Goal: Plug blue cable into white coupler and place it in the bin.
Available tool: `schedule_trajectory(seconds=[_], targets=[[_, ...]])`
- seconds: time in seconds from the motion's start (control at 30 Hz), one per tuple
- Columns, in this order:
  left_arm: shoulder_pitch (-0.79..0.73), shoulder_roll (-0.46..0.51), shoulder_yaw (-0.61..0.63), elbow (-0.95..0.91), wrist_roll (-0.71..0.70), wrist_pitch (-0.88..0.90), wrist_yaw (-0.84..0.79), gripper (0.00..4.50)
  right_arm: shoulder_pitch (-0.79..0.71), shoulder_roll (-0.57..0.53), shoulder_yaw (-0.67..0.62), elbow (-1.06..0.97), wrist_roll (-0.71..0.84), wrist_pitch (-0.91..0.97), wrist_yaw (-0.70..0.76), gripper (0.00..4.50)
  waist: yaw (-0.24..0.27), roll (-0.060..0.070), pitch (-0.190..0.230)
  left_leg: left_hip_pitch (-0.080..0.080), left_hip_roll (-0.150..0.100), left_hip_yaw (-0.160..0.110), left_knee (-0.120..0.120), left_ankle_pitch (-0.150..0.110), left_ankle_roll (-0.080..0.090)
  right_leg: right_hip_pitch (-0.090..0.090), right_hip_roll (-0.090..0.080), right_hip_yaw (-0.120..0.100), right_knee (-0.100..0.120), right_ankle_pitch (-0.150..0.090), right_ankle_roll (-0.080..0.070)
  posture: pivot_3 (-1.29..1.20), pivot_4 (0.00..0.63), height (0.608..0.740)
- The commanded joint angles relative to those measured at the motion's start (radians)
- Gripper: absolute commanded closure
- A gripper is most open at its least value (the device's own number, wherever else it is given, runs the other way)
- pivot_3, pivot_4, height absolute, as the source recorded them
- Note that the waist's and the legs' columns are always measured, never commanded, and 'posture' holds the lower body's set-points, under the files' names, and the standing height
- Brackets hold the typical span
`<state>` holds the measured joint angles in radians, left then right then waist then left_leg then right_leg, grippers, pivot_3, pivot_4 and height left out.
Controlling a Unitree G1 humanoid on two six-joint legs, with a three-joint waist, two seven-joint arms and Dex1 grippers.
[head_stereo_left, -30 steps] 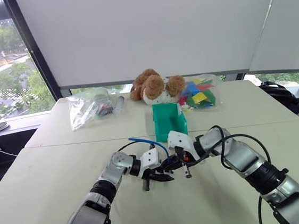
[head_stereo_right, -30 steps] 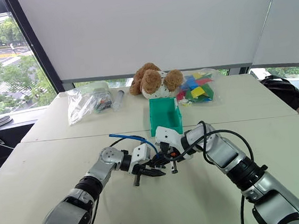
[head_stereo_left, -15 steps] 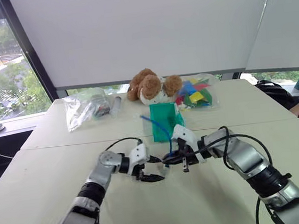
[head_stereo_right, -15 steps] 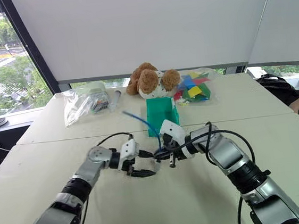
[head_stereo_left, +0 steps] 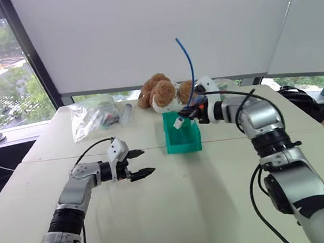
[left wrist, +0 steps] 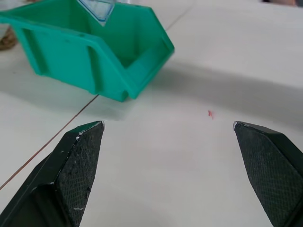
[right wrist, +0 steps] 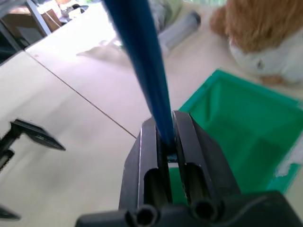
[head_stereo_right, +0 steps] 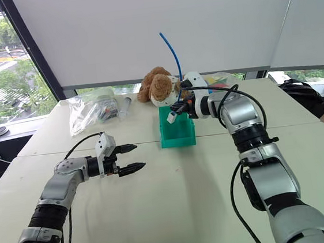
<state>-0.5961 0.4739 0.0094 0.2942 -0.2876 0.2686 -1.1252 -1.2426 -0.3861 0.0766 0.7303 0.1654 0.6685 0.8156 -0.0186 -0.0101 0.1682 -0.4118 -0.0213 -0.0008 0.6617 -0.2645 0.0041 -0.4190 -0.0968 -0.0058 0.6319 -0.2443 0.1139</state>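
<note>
The pale, matte tabletop [head_stereo_left: 177, 212] carries a small teal-green plastic box-shaped bin [head_stereo_left: 182, 135] well in from its near edge, closer to the far edge where a brown teddy bear [head_stereo_left: 162, 92] and clear plastic bags [head_stereo_left: 95, 116] lie. The bin looks rigid and light, its open top facing up and its low lip toward the near edge. Above it hangs the right gripper [head_stereo_left: 191, 113], its two black fingers [right wrist: 189, 156] pressed together on the thin, bright-blue flexible cable [head_stereo_left: 188, 66] just above a small white coupler [head_stereo_left: 178, 122] that dangles over the bin's mouth. The cable's long axis runs nearly upright: from the grip it rises and bows slightly, its free end pointing up in front of the window blind. I judge it very light, springy enough to stand by itself, and prone to whipping or twisting in a pinch, so taking hold close to the coupler end, as here, gives the best control. The left gripper [head_stereo_right: 128, 158] hovers over the tabletop toward the left edge, jaws wide apart and empty.
</note>
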Motion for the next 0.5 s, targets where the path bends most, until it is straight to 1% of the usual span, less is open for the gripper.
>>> schedule_trajectory(seconds=[0.03,0.13,0.17,0.2,0.3,0.33,0.4,0.43,0.5], targets=[[0.017,0.003,0.04,-0.117,-0.065,0.068,0.045,0.01,-0.107,0.051,0.006,0.285,-0.056,-0.135,-0.019,4.5,-0.002,0.0,0.0,0.0,0.0,0.0,0.0,0.0,0.0,0.0,0.0,0.0,0.0,0.0,0.0,0.0,0.15,0.74],[0.042,0.006,0.051,-0.171,-0.087,0.1,0.079,0.01,-0.152,0.078,0.011,0.445,-0.103,-0.22,-0.051,4.5,-0.001,0.001,0.0,0.0,0.0,0.0,-0.002,0.001,-0.001,-0.001,0.0,0.0,0.0,0.0,0.0,0.0,0.15,0.74],[0.048,0.008,0.053,-0.185,-0.092,0.107,0.089,0.0,-0.162,0.082,0.009,0.478,-0.115,-0.242,-0.062,3.69,-0.001,0.001,0.001,0.0,0.0,0.0,-0.002,0.001,-0.001,-0.001,0.0,0.0,0.0,0.0,0.0,0.0,0.15,0.74],[0.056,0.011,0.053,-0.198,-0.095,0.112,0.098,0.0,-0.171,0.085,0.009,0.503,-0.128,-0.262,-0.069,3.37,-0.001,0.001,0.001,0.0,0.0,0.0,-0.002,0.001,-0.001,-0.001,0.0,0.0,0.0,0.0,0.0,0.0,0.15,0.74],[0.078,0.016,0.049,-0.227,-0.1,0.118,0.121,0.0,-0.204,0.086,-0.023,0.548,-0.135,-0.297,-0.109,1.75,-0.004,0.002,0.001,-0.001,0.0,0.0,-0.002,0.001,-0.002,-0.002,0.0,0.0,0.0,0.0,0.0,0.0,0.15,0.74],[0.083,0.015,0.049,-0.234,-0.102,0.12,0.127,0.0,-0.214,0.084,-0.032,0.556,-0.136,-0.305,-0.119,1.13,-0.004,0.002,0.001,-0.001,0.0,0.0,-0.002,0.001,-0.002,-0.002,0.0,0.0,0.0,0.0,0.0,0.0,0.15,0.74],[0.093,0.015,0.045,-0.246,-0.106,0.123,0.138,0.0,-0.239,0.078,-0.059,0.567,-0.13,-0.316,-0.143,0.19,-0.004,0.002,0.002,-0.001,0.0,0.0,-0.004,0.002,-0.004,-0.003,0.0,0.0,0.0,0.0,0.0,0.0,0.15,0.74],[0.096,0.014,0.042,-0.251,-0.107,0.123,0.142,0.0,-0.251,0.073,-0.074,0.569,-0.127,-0.324,-0.155,0.03,-0.004,0.002,0.002,-0.001,0.0,0.0,-0.005,0.002,-0.004,-0.004,0.0,0.001,0.0,0.0,0.0,0.0,0.15,0.74],[0.099,0.014,0.037,-0.253,-0.111,0.124,0.147,0.0,-0.275,0.061,-0.104,0.572,-0.121,-0.334,-0.182,0.03,-0.004,0.002,0.002,-0.001,0.0,0.0,-0.006,0.003,-0.005,-0.005,0.0,0.001,0.0,0.0,0.0,0.0,0.15,0.74]])
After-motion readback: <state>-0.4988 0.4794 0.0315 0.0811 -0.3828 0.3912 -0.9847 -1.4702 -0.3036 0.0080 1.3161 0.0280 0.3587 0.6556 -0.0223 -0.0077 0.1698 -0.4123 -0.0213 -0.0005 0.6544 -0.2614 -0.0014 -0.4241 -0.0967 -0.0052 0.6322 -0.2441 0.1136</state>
